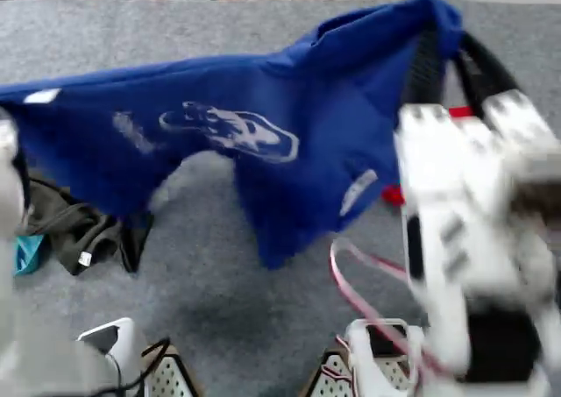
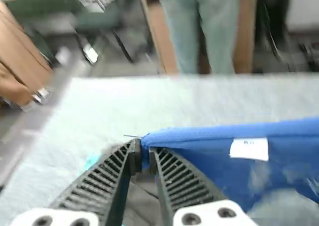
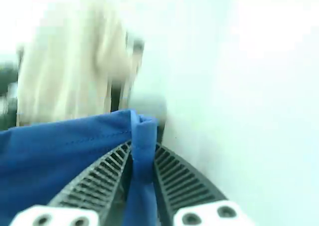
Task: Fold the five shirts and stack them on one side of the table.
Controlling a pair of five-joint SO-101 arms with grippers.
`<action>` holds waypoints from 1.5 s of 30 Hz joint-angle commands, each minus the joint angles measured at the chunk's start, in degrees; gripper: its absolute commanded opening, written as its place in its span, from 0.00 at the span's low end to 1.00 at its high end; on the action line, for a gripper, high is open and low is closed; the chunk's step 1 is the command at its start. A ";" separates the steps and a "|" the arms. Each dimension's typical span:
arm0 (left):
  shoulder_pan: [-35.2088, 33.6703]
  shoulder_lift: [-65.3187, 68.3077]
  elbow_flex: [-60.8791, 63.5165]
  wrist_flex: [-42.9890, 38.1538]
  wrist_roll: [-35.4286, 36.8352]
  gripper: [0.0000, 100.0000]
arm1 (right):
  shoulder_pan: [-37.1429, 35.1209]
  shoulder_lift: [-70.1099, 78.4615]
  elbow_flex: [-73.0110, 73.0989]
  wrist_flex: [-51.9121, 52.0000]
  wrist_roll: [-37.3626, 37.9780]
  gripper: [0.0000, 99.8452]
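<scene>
A blue shirt (image 1: 254, 134) with a white print hangs stretched above the grey table (image 1: 219, 309), held up at both ends. My left gripper (image 2: 142, 153) is shut on one corner of the blue shirt (image 2: 224, 161), near its white label (image 2: 249, 149). My right gripper (image 3: 143, 151) is shut on a folded edge of the blue shirt (image 3: 60, 156), raised high at the right of the high view, where its arm (image 1: 465, 230) stands. A dark olive shirt (image 1: 74, 226) lies crumpled on the table at the left with a teal piece (image 1: 26, 252) beside it.
A red item (image 1: 393, 195) peeks out behind the right arm. Pink-white cable (image 1: 368, 301) loops by the arm bases (image 1: 368, 362) at the near edge. A person in jeans (image 2: 204, 31) stands beyond the far side of the table.
</scene>
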 commanded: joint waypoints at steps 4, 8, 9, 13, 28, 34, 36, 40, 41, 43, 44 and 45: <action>-5.58 -9.76 -1.63 0.09 0.97 0.03 | -0.62 -2.51 -15.78 -1.93 -0.79 0.01; -5.67 -15.91 4.88 0.18 -0.62 0.03 | -0.53 -2.33 -23.16 3.60 -0.53 0.01; -5.67 -17.32 8.13 0.18 -1.76 0.03 | -0.53 -2.15 -23.78 6.15 -0.35 0.01; -5.32 -20.48 24.22 0.00 -4.22 0.03 | -0.53 1.54 -23.78 14.68 0.00 0.01; -2.42 -20.57 39.25 -18.90 2.37 0.03 | -0.62 16.75 -24.31 10.73 0.53 0.01; -3.56 -20.66 28.70 -16.62 2.11 0.03 | -0.62 16.75 -28.09 9.76 0.09 0.01; -5.58 -20.48 22.64 -14.59 2.11 0.03 | -0.62 16.75 -29.14 9.85 0.09 0.01; -9.27 -20.48 17.45 -13.80 -2.29 0.03 | -0.70 16.48 -27.30 11.96 0.44 0.01; -10.24 -20.48 17.45 -13.89 -3.43 0.03 | -0.70 16.57 -26.24 13.89 0.44 0.01; -12.09 -20.48 18.07 -13.89 -5.27 0.03 | -0.70 16.92 -22.90 19.16 1.32 0.01; -12.44 -20.48 19.30 -13.89 -6.15 0.03 | -1.05 16.92 -20.26 21.63 2.81 0.01; -12.44 -20.48 21.14 -13.54 -7.30 0.03 | -2.37 16.92 -17.36 24.00 4.31 0.01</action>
